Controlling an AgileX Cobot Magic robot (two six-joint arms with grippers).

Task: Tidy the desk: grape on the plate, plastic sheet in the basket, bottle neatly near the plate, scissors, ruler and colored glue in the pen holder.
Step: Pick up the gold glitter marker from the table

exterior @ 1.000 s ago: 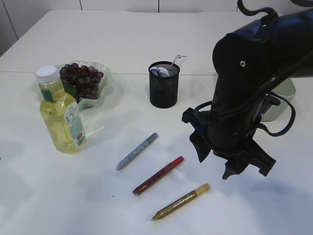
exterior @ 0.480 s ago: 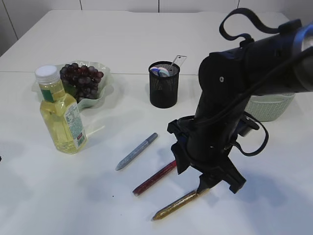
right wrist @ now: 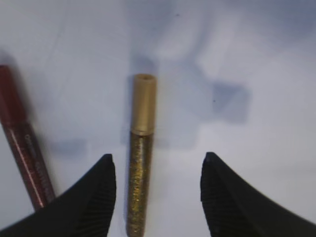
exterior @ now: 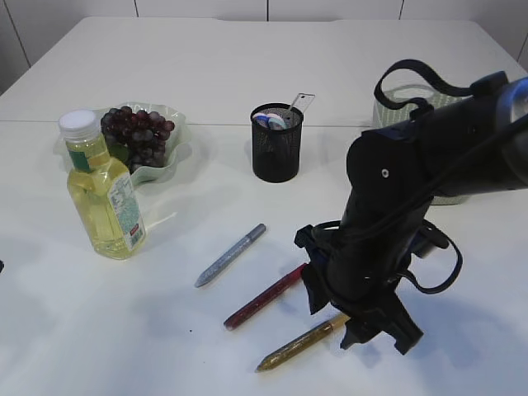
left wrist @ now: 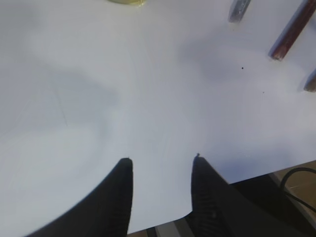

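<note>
- Gold glitter glue stick (right wrist: 139,158) is lying flat on the white surface (exterior: 247,66), cap end between the right tool (right wrist: 155,197) fingers, not touched yet.
- Right tool is hanging spread apart, straddling the gold stick; nothing is clamped.
- Red glue stick (exterior: 266,296) is lying just beside the gold one, near the left finger in the right wrist view.
- Silver glue stick (exterior: 231,255) is sitting further up-left, apart from both.
- Pen holder (exterior: 276,143) is standing behind, ruler and scissors looking already in it.
- Grapes (exterior: 136,132) are sitting on the plate (exterior: 177,157), bottle (exterior: 103,194) standing just beside it.
- Basket (exterior: 462,186) is mostly hidden behind the right arm.
- Left tool (left wrist: 162,163) is hovering over bare surface, fingers apart, empty.
- Risk: left finger is sitting close to the red stick, so descending could be nudging or pinching it too.
- Risk: round stick could be rolling off-centre when closing; grabbing near the cap could be leaving it drooping.
</note>
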